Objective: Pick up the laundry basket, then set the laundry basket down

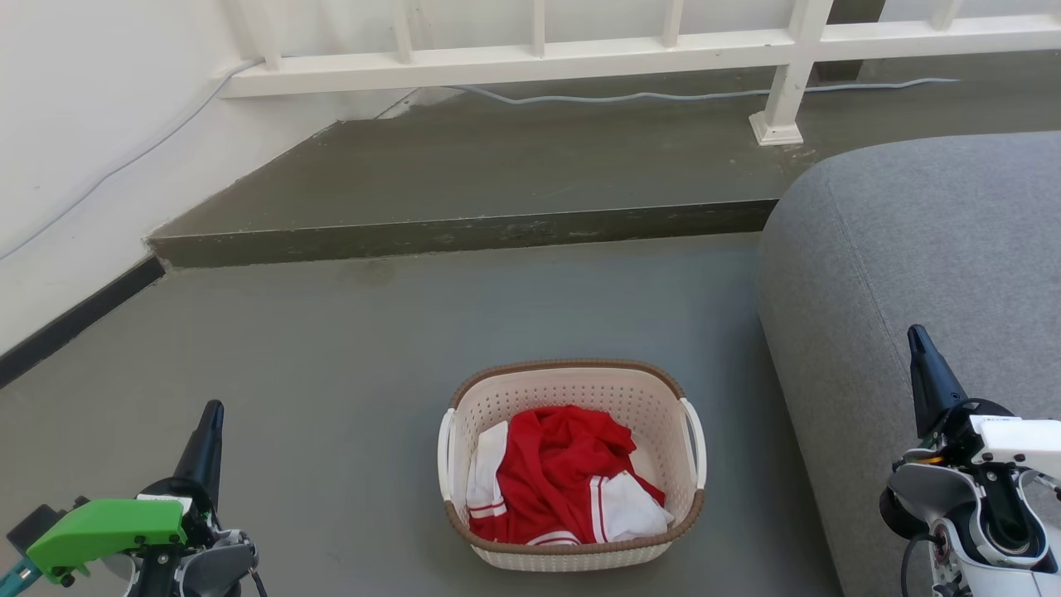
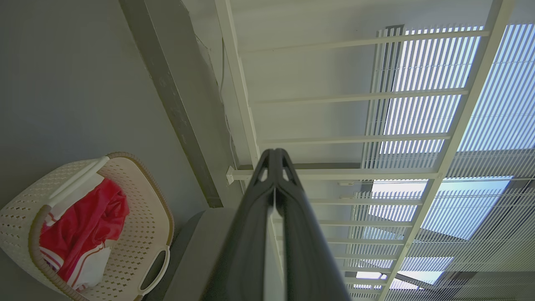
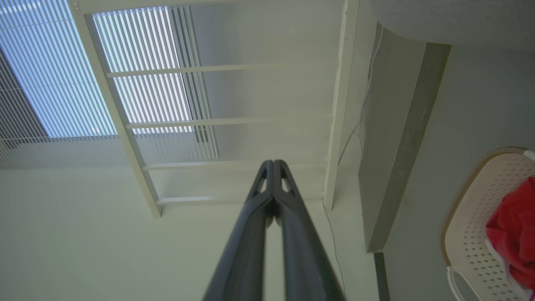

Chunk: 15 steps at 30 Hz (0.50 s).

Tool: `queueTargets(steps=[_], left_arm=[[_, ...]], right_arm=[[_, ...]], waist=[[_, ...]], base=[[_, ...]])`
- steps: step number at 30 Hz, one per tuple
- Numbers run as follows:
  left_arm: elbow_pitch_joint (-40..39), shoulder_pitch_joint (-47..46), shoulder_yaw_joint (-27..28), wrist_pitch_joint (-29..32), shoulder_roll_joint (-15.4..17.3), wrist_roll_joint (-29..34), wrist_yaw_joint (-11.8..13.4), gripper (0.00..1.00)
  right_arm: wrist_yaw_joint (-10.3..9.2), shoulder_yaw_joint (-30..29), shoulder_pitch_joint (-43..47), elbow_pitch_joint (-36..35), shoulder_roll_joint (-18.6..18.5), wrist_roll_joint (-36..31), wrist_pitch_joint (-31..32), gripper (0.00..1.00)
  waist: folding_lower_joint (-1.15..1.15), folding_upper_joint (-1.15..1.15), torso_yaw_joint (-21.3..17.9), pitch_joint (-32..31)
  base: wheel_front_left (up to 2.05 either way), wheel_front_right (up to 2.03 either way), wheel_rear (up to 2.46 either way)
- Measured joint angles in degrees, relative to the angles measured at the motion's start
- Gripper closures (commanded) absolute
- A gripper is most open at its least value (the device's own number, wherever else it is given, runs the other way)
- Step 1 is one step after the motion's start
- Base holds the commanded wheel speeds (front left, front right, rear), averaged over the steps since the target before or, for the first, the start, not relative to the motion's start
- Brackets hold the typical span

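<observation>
The laundry basket (image 1: 580,390) sits untouched on the floor (image 1: 331,373) beside a grey sofa (image 1: 912,249). The left claw (image 1: 214,410) and right claw (image 1: 917,335), both pressed together and empty, flank it. Pickup has not begun.

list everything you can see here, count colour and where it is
laundry basket: one, cream with a brown rim, on the floor left of the sofa
garment: one bundle, red and white, inside the laundry basket
sofa: one, grey, right side
step: one, dark grey, raised behind the floor
railing: one, white, along the back of the step
cable: one, pale, lying on the step under the railing
floor: grey
wall: white, left side
skirting: one, black, foot of the wall
left gripper: dark fingers, shut, empty, lower left
right gripper: dark fingers, shut, empty, lower right, in front of the sofa
</observation>
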Motion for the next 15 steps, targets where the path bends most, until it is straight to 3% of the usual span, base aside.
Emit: queueTargets(steps=[15], left_arm=[[0.0,0.0,0.0,0.0,0.0,0.0,0.0,1.0]], right_arm=[[0.0,0.0,0.0,0.0,0.0,0.0,0.0,1.0]], waist=[[0.0,0.0,0.0,0.0]], base=[[0.0,0.0,0.0]])
